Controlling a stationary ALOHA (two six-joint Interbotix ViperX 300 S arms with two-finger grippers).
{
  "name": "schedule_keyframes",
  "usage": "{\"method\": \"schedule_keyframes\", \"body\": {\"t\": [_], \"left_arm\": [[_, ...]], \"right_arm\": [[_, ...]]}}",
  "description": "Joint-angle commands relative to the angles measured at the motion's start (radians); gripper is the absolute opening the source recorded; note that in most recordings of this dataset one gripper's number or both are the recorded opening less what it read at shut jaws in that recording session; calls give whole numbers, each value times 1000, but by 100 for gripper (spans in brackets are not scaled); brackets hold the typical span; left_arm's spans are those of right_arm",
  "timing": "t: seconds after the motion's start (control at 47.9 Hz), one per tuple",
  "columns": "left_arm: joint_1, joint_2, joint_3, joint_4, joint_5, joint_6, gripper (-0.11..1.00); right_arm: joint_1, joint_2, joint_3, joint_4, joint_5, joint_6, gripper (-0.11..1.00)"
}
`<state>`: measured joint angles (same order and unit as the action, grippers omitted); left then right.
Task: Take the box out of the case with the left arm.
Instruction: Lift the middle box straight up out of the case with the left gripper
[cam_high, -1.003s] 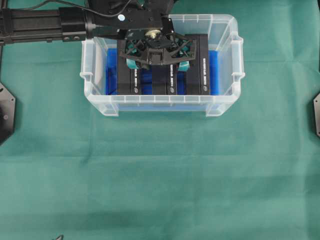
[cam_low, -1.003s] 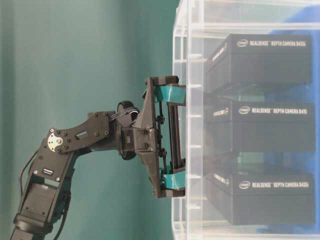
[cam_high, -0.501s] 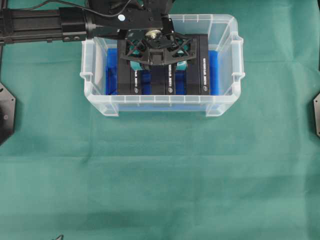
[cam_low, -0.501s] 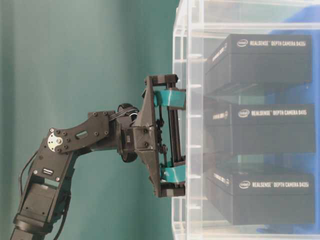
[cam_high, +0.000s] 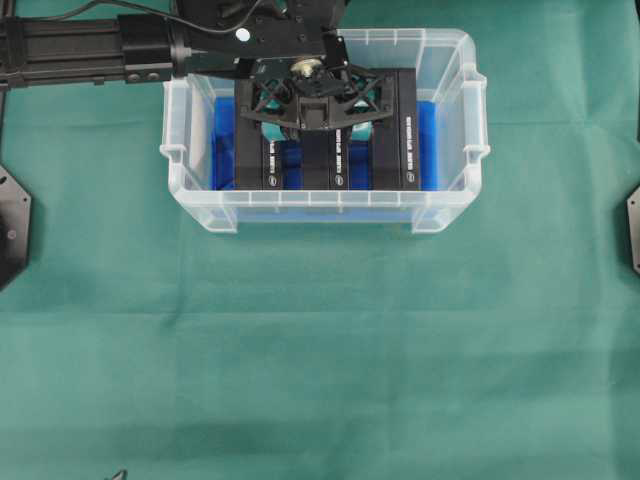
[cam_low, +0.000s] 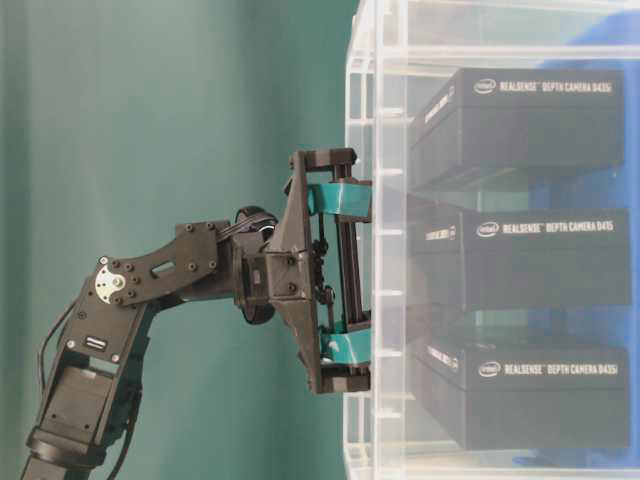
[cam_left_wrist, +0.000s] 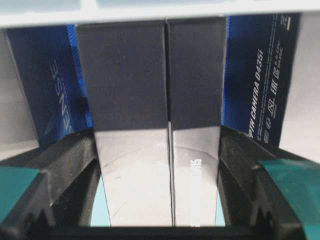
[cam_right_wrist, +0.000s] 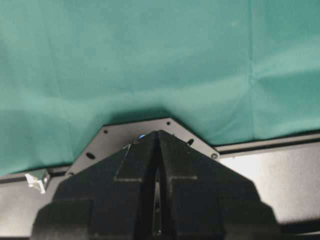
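Resting on the green-covered tabletop (cam_high: 320, 350), toward the far edge of the overhead view: the case (cam_high: 325, 207), clear ribbed plastic, lined with a blue sheet (cam_high: 225, 150).

Contents: three black boxes side by side, printed in white with an Intel RealSense depth camera label. Left box (cam_high: 257, 160), middle box (cam_high: 325, 165), right box (cam_high: 398, 135). All three sit inside the case.

Left arm (cam_high: 90, 50): black tubular link entering from the upper left of the overhead view, wrist bent down into the case.

Left gripper (cam_high: 312, 125): lowered over the middle box, its teal fingers (cam_low: 340, 197) drawn in to a medium gap. In the left wrist view one black box, the middle one, lies between the fingers, with a seam down its top. In the table-level view the fingers reach through the case opening toward the middle box (cam_low: 520, 260).

Right gripper (cam_right_wrist: 158, 200): away from the case, over bare green cloth and a black base plate (cam_right_wrist: 150, 131); jaws pressed together, holding nothing.
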<state>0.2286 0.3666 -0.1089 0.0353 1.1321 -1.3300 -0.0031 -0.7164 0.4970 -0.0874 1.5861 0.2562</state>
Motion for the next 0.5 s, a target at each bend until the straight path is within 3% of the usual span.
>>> {"method": "schedule_keyframes", "body": {"t": [0.0, 0.251, 0.481], "left_arm": [[0, -21, -21, -2, -3, 2, 59], [0, -40, -46, -6, 38, 2, 59], [0, -66, -140, -6, 178, 2, 59]], "right_arm": [[-2, -2, -18, -2, 0, -2, 0], [-2, -2, -20, -2, 0, -2, 0], [-2, -2, -21, -3, 0, -2, 0]]}}
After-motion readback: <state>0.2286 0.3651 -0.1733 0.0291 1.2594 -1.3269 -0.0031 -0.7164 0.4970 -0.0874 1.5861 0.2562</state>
